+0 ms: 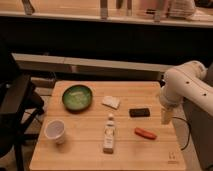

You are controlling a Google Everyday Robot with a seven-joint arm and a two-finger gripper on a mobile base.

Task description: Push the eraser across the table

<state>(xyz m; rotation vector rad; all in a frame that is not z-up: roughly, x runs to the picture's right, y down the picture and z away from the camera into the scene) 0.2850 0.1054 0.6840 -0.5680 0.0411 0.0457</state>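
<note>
The eraser (139, 112) is a small flat black block lying right of centre on the light wooden table (85, 150). My gripper (166, 118) hangs at the end of the white arm (182, 85), pointing down near the table's right edge. It is a short way to the right of the eraser and apart from it. Nothing shows in the gripper.
An orange-red oblong item (145, 133) lies in front of the eraser. A white wedge (111, 102) sits to its left, and a white bottle (109, 134) lies mid-table. A green bowl (77, 97) is at the back left and a white cup (55, 131) at the front left. A dark chair (12, 110) stands left of the table.
</note>
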